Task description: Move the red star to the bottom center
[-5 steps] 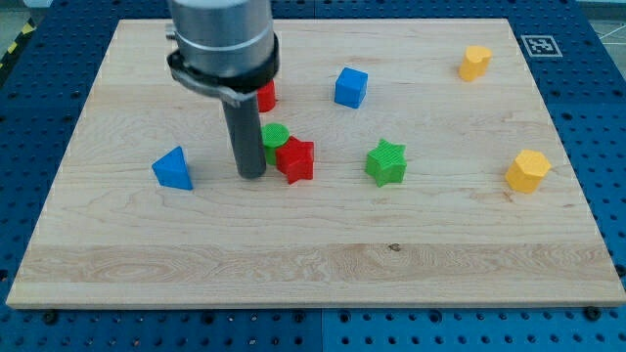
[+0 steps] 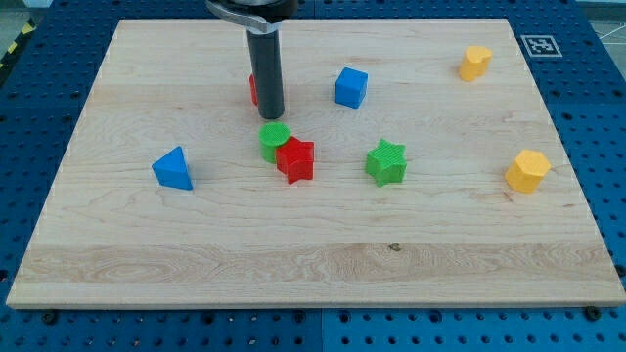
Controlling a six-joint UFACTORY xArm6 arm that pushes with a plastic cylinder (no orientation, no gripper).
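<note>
The red star (image 2: 295, 159) lies near the board's middle, touching a green round block (image 2: 274, 141) at its upper left. My tip (image 2: 271, 115) stands just above the green round block, a short way up and left of the red star, not touching it. A second red block (image 2: 253, 89) is mostly hidden behind the rod.
A green star (image 2: 385, 162) lies right of the red star. A blue cube (image 2: 350, 87) is up right, a blue triangular block (image 2: 173, 168) at the left. Yellow blocks sit at the top right (image 2: 474, 62) and right edge (image 2: 527, 171) of the wooden board (image 2: 313, 264).
My tip has moved up the view and slightly right, from beside the red star's left to above the green round block. The blocks have not moved.
</note>
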